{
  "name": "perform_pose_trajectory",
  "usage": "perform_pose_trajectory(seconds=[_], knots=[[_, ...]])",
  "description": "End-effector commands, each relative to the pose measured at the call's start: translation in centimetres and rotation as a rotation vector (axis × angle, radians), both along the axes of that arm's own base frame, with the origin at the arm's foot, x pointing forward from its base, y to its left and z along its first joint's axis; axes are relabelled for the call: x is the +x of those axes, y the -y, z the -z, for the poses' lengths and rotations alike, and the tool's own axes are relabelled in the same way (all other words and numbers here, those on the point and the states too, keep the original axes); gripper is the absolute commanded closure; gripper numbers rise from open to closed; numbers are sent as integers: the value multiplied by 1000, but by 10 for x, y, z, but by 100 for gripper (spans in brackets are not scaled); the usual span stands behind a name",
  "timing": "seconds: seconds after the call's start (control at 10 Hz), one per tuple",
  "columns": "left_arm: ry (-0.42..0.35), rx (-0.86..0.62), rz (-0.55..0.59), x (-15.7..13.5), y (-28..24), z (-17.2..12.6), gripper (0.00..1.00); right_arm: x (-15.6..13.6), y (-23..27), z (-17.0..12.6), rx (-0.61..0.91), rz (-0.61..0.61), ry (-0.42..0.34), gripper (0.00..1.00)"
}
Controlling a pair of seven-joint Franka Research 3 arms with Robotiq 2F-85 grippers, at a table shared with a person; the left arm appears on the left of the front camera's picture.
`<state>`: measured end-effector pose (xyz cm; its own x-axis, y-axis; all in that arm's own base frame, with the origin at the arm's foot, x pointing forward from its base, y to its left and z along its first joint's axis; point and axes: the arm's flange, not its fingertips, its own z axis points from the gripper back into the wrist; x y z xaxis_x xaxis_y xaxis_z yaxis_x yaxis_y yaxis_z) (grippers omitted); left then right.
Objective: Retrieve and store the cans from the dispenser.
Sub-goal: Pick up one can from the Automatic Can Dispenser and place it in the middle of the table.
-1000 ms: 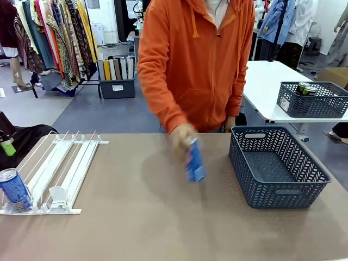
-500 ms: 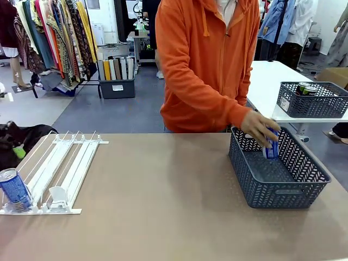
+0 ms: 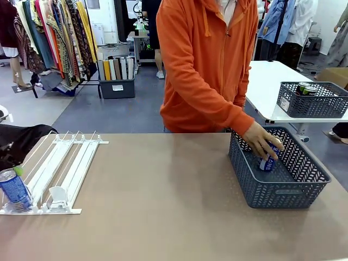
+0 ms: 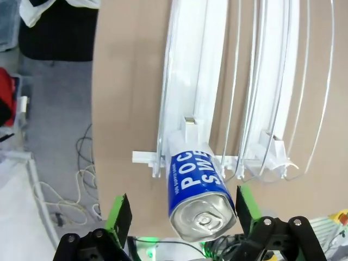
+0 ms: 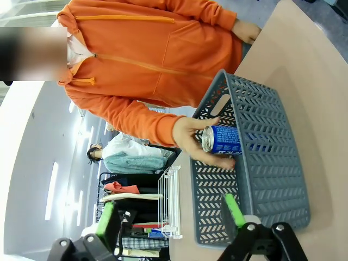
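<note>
Blue slim drink can (image 4: 199, 190) is resting against the white railed dispenser's (image 4: 187, 81) lip, with the released left claw (image 4: 183, 201) hovering near it for pickup.

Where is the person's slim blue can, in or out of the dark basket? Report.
In: hand holds blue can between basket walls.

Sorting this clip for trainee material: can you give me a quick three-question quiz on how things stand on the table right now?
1. True or false: the person's hand holds a blue can inside the basket.
2. How many cans stand in the dispenser? A: none. B: one. C: three.
3. Fill in: the left gripper is ____, with its fingers on either side of the front can.
Key: 1 true; 2 B; 3 open.
</note>
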<state>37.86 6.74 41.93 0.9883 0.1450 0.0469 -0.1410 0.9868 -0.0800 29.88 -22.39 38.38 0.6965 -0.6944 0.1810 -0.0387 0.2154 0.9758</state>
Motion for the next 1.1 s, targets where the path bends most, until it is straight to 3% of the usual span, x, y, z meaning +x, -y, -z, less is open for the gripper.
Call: perform_pose_trajectory(seconds=[0.0, 0.2, 0.6, 0.7, 0.8, 0.9, 1.0], knots=[[-15, -31, 43, 0, 4, 11, 0, 0, 1, -3, 2, -4, 3, 0], [-60, -35, 60, -1, 9, 21, 0, 0, 1, -3, 2, -4, 3, 0], [-61, -28, 62, 2, 11, 20, 0, 0, 1, -3, 2, -4, 3, 0], [-80, -19, 69, 0, 13, 19, 4, 0, 1, -3, 2, -4, 3, 0], [-89, -16, 90, -2, 15, 16, 62, 0, 1, -3, 2, -4, 3, 0], [-96, -18, 106, -2, 15, 14, 100, 0, 1, -3, 2, -4, 3, 0], [-94, -12, 95, -2, 15, 14, 100, 0, 1, -3, 2, -4, 3, 0]])
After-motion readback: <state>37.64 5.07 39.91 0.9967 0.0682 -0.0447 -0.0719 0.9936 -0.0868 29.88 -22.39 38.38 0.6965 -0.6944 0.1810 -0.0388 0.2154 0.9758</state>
